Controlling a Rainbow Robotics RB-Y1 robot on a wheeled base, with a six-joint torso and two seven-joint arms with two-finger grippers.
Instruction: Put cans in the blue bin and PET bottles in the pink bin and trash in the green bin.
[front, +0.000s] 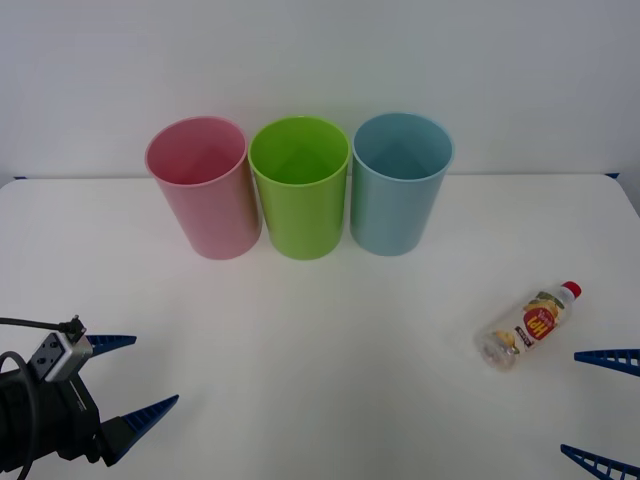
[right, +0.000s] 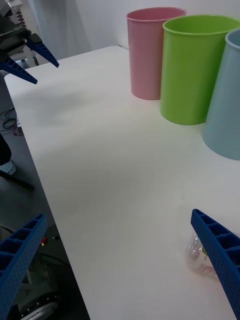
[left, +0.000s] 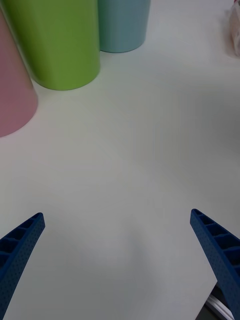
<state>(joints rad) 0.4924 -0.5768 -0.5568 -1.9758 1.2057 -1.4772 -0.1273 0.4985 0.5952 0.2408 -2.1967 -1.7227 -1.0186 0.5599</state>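
Front view: clear ribbed PET bottle (front: 527, 326) (red-capped) lies near right gripper (front: 600, 408), its fingers wide.

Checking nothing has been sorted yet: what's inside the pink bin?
The pink bin shows bare inner wall through its open top, nothing inside as far as visible; the near wall hides its lowest part. The bottle lies on the table.

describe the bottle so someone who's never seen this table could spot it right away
Start from the row of three bins at the back of the white table: the pink bin, the green bin, the blue bin. Nearer the robot and to its right, close to the open right gripper, the PET bottle lies on its side. It is small and clear, with a red cap and yellow-orange label.
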